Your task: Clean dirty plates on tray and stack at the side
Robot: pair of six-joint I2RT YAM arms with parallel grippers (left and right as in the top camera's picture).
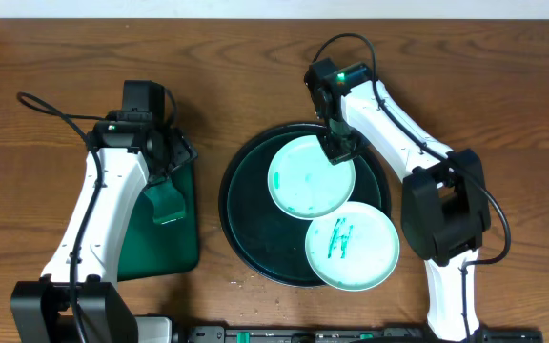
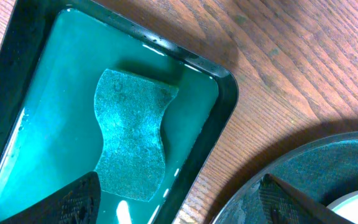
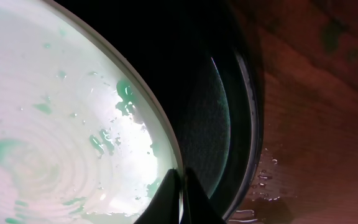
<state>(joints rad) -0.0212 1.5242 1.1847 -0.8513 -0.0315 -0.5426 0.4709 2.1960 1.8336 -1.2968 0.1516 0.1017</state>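
**1, far left.** Small rect. green tray (image 1: 184, 238) on the brown wood-grain tabletop (image 1: 27, 57). It holds shallow liquid and a wavy-edged green sponge (image 2: 132, 134).

**2.** Left gripper (image 2: 180, 190) hovers over that tray's right rim, jaws spread wide w/ nothing btwn them. The white left arm reaches fwd from the near edge, wrist tipped down. In the overhead view it hides part of the sponge.

**3, centre.** Large round dark tray (image 1: 241, 224) w/ raised rim, just beside the green tray and apart from it.

**4.** Upper plate (image 1: 303, 186): round, pale mint-white, faint green smears, inside the dark tray toward its far side.

**5.** Lower plate (image 1: 355, 250): same kind, green scribble at centre. It rides over the dark tray's near-right rim and meets the upper plate. We cannot tell which one overlaps.

**6, right.** Right gripper (image 1: 336, 148) sits at the upper plate's far-right rim, jaws pressed together. The rim is nipped btwn them. The right arm rises from the near right, elbow bent, forearm angled far-left, wrist dropping onto the plate.

**Views.** Only the right wrist cam shows wet beads on the upper plate and droplets (image 3: 263, 180) on the wood outside the rim. Only the left wrist cam shows the liquid.
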